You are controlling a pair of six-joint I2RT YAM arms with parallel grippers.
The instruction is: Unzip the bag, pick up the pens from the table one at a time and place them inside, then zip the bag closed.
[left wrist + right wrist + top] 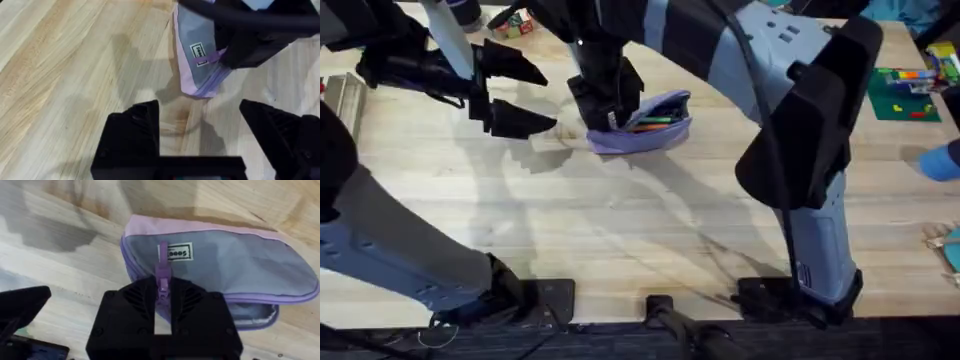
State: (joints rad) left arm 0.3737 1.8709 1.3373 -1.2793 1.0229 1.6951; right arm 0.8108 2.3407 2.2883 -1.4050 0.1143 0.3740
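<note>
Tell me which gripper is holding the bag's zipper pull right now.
The right gripper: its fingers are pinched on the purple zipper pull of the bag. The left gripper hangs open beside the bag, touching nothing.

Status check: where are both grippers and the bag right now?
Left gripper open, empty, hovering beside the bag. Right gripper shut on the zipper pull. Bag on the table, partly open, pens inside. Nothing in the way.
</note>
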